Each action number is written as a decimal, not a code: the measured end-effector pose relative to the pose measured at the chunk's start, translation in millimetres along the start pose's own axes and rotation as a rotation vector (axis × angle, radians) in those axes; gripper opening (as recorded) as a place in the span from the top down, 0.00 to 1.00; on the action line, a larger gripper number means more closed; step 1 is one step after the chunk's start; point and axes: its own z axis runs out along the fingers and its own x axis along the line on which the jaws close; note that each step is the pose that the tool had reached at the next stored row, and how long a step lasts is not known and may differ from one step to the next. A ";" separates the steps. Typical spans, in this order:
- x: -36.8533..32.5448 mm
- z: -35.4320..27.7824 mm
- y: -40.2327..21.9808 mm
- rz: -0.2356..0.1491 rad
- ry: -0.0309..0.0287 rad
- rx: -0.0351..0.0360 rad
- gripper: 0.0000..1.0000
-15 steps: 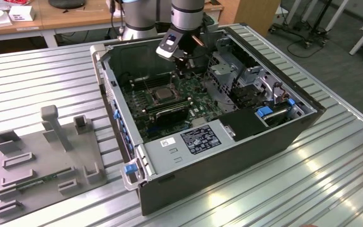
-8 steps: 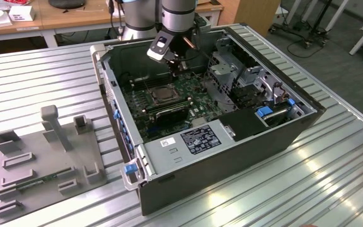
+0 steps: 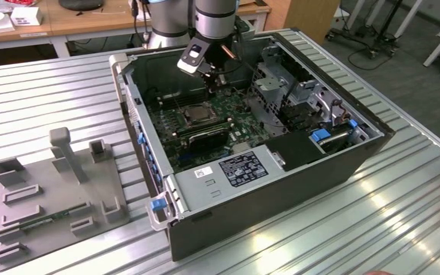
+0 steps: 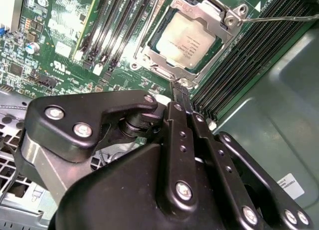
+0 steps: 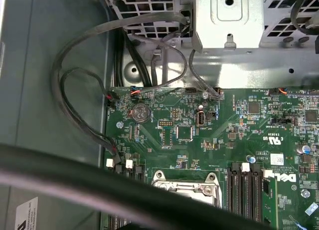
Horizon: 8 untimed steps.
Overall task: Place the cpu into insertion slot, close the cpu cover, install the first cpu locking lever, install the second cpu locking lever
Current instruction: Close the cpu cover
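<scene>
Your gripper shows its fingers drawn together on nothing, the tip just beside a corner of the insertion slot. The cpu sits in that slot, and the cpu cover appears down around it, so I judge this to be lever work. One locking lever juts out over the memory slots. Push on the rod squarely and keep off the board. The cpu's lid, a white sticker and a shroud label carry print, left unread.
</scene>
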 end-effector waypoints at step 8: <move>-0.1 1.4 -0.2 0.001 0.0002 0.0259 0.90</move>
